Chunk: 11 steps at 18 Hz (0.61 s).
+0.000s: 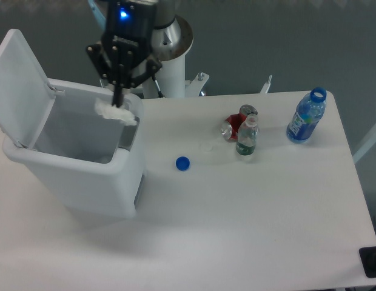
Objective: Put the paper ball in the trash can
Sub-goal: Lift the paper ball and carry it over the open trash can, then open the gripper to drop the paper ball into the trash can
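Observation:
My gripper (118, 103) hangs over the right side of the open trash can (30, 163), a white rectangular bin with its lid flipped up at the left. Its fingers are shut on the paper ball (115, 113), a fluffy white crumpled wad that dangles just above the bin's opening near the grey handle panel (128, 138). The ball is clear of the table and partly overlaps the bin's right rim in this view.
A blue bottle cap (183, 163) lies on the table right of the bin. A small whitish cap (206, 146) sits near a crushed red can (234, 126) and a small clear bottle (247, 136). A blue-labelled bottle (306, 117) stands at the far right.

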### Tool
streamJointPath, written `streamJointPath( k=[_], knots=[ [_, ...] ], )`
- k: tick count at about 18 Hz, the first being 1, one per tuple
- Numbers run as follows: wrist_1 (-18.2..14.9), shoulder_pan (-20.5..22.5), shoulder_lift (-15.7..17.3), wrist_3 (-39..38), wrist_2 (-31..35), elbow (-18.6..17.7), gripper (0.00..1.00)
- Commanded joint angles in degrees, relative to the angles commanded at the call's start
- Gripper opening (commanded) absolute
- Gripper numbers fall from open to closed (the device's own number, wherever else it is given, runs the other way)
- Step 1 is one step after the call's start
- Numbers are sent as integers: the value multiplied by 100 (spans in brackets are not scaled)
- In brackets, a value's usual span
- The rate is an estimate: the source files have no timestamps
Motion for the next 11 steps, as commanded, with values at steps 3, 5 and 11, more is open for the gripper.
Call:
streamJointPath(
  k=[3,5,11],
  knots=[
    [0,-105,71,9,0,-194,0],
    [9,-167,36,44,-9,-221,6],
    [26,-264,0,79,-9,-221,61]
  ],
)
